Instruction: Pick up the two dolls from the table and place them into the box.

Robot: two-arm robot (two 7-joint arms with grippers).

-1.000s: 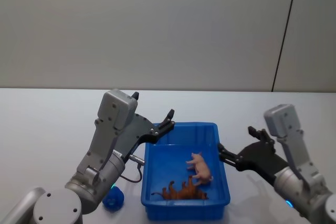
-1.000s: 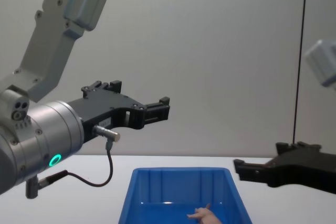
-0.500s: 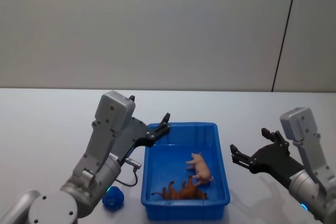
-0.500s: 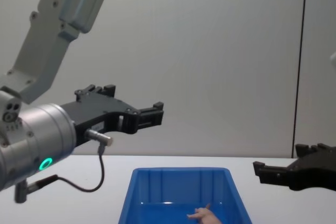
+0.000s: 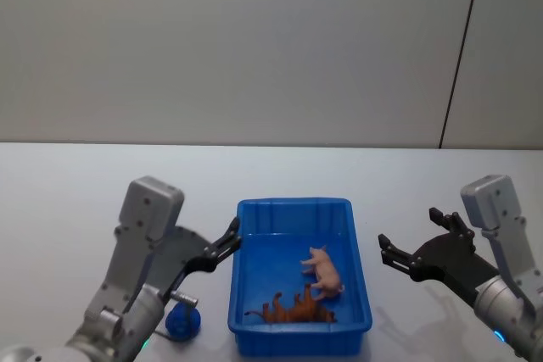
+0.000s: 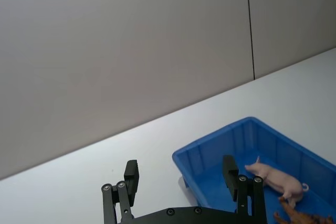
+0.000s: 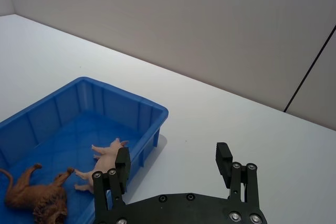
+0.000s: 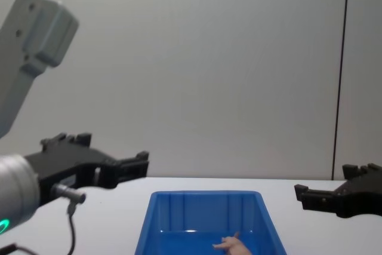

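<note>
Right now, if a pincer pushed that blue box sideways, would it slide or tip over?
Probably slides: the box is low and wide, flat on the smooth table. Likely light, holding just the pink doll and brown doll. Its glossy walls may be slippery to grip.

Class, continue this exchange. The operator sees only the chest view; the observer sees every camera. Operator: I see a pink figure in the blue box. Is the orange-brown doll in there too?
Observer: Yes. The orange-brown doll lies on the floor of the box, at the end nearest the robot, just beside the pink doll.
Operator: Is the left gripper carrying anything?
Observer: No. The left gripper is open and empty, just outside the box's left wall.
Operator: And the right one?
Observer: The right gripper is open and empty too, over the table to the right of the box.
</note>
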